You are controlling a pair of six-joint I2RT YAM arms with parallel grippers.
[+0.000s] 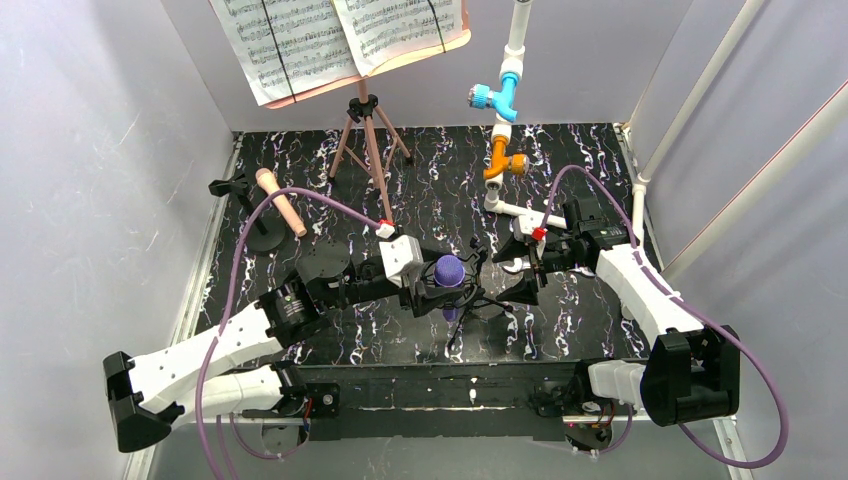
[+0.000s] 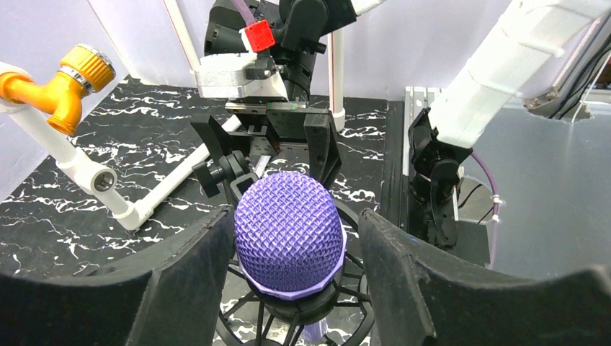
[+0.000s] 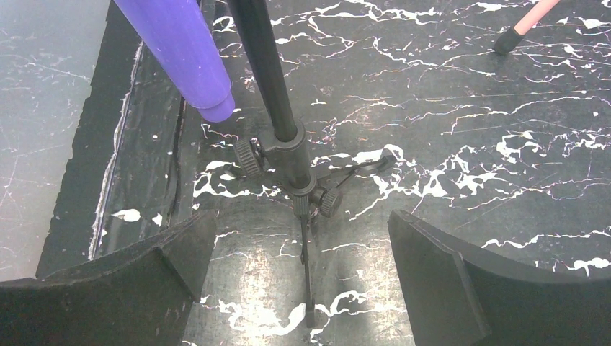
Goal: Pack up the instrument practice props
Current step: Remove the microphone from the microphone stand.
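The purple toy microphone (image 1: 449, 270) stands upright in a black mic holder (image 1: 470, 305) on a small tripod at mid-table. My left gripper (image 2: 295, 223) is open around its mesh head (image 2: 288, 231): the left finger lies against it and a narrow gap shows at the right finger. My right gripper (image 3: 299, 238) is open low over the mat, facing the holder's black stem (image 3: 284, 137), with the purple handle (image 3: 184, 54) above left. A peach microphone (image 1: 280, 200) lies beside a second black holder (image 1: 262, 238) at back left. The salmon-pink music rest (image 1: 370, 140) carries music sheets (image 1: 300, 40).
A white pipe with blue and orange valves (image 1: 503, 100) rises at the back right, and its orange valve (image 2: 72, 83) shows left of my left gripper. White walls close the left, back and right sides. A foot of the music rest (image 3: 519, 32) stands on the marbled mat.
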